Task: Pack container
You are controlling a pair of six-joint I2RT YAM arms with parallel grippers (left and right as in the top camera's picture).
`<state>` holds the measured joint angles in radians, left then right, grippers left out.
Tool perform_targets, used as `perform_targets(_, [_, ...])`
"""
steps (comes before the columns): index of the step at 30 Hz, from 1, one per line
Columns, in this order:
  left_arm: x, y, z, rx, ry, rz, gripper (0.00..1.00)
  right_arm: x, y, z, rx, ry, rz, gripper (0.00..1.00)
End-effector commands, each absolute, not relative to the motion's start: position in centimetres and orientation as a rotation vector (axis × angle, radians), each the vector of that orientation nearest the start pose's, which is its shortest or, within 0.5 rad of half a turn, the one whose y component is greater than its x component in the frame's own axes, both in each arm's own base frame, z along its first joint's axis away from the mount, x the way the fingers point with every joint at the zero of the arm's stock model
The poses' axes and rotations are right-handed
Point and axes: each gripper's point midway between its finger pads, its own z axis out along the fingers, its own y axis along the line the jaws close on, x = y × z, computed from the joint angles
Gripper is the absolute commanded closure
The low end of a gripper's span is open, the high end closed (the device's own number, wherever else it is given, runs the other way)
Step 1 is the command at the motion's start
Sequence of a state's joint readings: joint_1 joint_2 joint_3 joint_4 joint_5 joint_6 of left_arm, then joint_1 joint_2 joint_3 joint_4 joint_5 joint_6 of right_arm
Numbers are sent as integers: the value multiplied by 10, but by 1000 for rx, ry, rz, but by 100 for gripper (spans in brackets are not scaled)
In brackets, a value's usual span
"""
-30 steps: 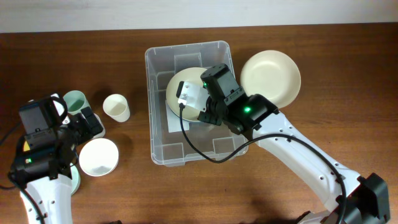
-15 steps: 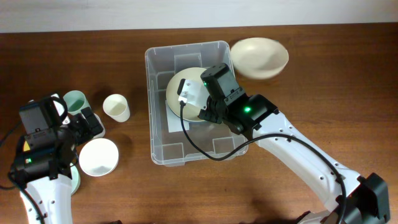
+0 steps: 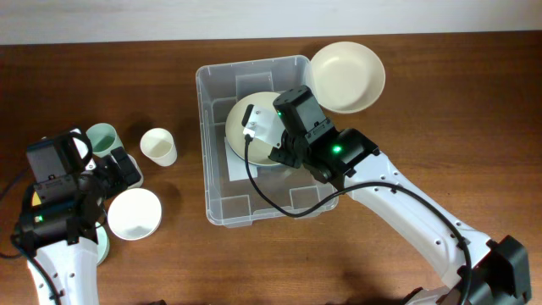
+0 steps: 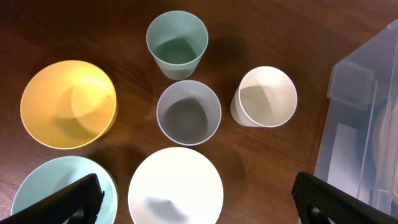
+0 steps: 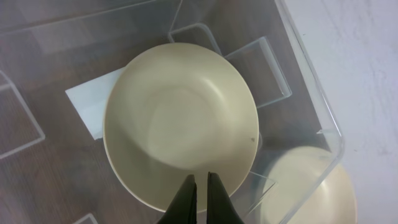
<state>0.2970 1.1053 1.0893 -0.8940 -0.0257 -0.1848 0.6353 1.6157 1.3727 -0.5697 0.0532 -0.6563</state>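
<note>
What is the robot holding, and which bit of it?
The right hand is shut and empty above the cream bowl inside the container. The left hand is open and empty.

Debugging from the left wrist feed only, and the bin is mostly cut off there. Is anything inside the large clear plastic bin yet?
Observer: Yes, one round cream bowl lies in the large clear rectangular plastic container, partly covering its white label.
Operator: Right gripper?
Observer: The right gripper is over that bowl's near rim, fingers nearly together.
Operator: Any more bowls on that side?
Observer: A second cream bowl is outside the container, at its top-right corner in the overhead view.
</note>
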Motion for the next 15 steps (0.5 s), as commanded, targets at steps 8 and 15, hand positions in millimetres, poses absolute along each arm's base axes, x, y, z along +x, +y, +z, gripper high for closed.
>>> perform_targets(8, [286,92,220,-614,2383,63,1,401,200,267,-647,2072,-160,96])
perform_targets(15, [283,91,217,-618,2398,62,1,433,101,337,-97,2051,-80,71])
